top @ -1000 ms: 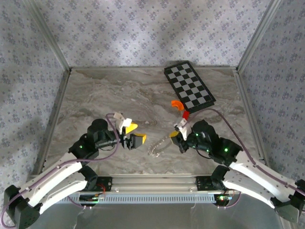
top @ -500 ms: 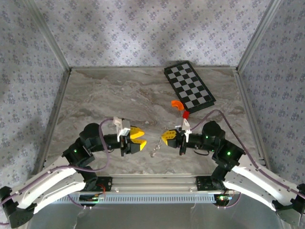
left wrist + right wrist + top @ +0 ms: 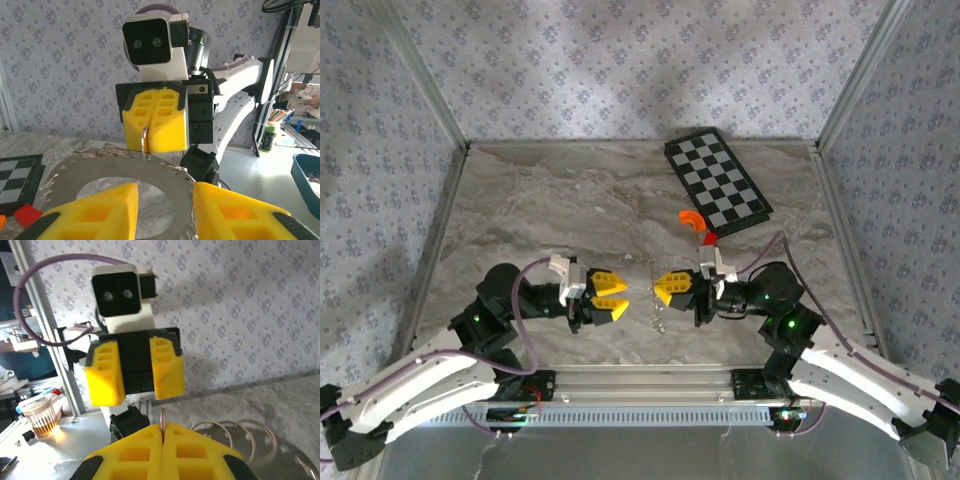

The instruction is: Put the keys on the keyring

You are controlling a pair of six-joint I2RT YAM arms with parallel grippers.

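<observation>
Your right gripper [image 3: 666,287] pinches the keyring [image 3: 657,310] shut-tight; just beside the keyring, your left gripper [image 3: 620,296] stands partly open, empty.

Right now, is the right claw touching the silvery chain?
Touching. The left wrist view shows the right gripper shut on the keyring, pinched between its yellow fingers.

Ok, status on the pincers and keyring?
Right pincer shut on thin silvery chain keyring, dangling. Left pincer open, facing it. Orange curved piece well clear.
</observation>
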